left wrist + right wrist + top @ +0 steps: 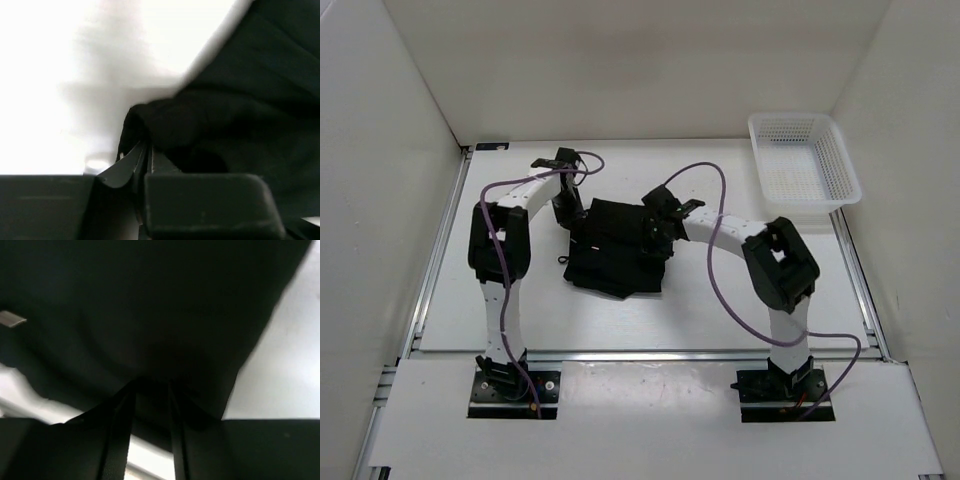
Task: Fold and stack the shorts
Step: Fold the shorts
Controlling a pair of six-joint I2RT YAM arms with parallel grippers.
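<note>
The whole counter (570,320) is taken from above and behind the arm bases, facing down and forward. The shorts (615,255) at its middle are shared: they are viewed very closely past the left hand (143,159) and the right hand (150,387).

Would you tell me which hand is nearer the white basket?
Right. The right hand is at the shorts' right edge, toward the basket; the left hand is at their left edge, farther off.

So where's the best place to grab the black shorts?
Probably the far edge, one corner from each side. The shorts lie flat and floppy and are wider than a tool, so a thin edge pinches best. The left tool pinches cloth there now; the right tool is part open over the shorts.
</note>
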